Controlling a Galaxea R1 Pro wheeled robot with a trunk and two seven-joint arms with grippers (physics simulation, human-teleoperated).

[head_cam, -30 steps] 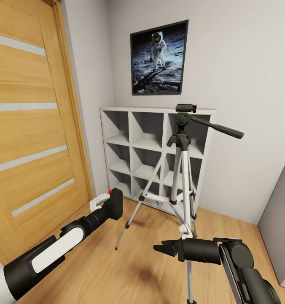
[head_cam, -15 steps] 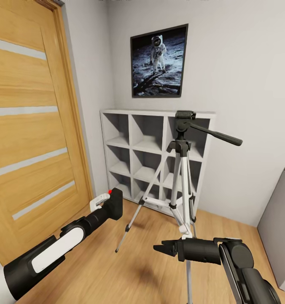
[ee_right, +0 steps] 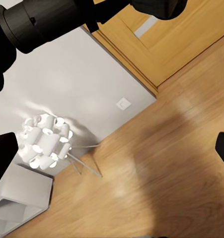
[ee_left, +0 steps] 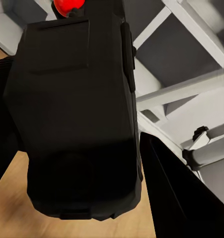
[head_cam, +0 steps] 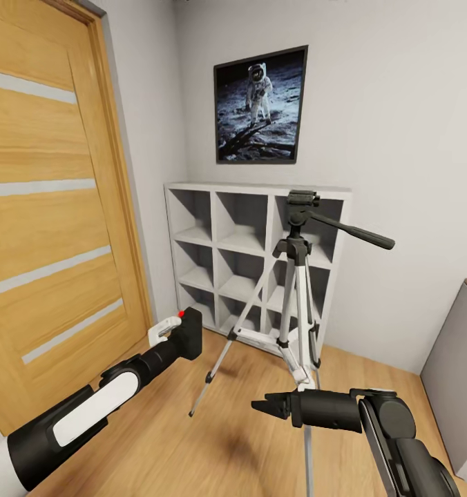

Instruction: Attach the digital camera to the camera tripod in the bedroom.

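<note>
While the left gripper [head_cam: 173,331] is clamped on the black camera [head_cam: 187,334], whose red button [head_cam: 181,314] faces up, the right gripper [head_cam: 262,406] points left over the wood floor [head_cam: 192,449] with its jaws open; both sit low in the head view. The tripod [head_cam: 297,304] stands just beyond them, well apart from the camera, its handle [head_cam: 351,231] angled right; behind it are a white shelf [head_cam: 226,241], an astronaut picture [head_cam: 260,105] and a wooden door [head_cam: 47,207].
</note>
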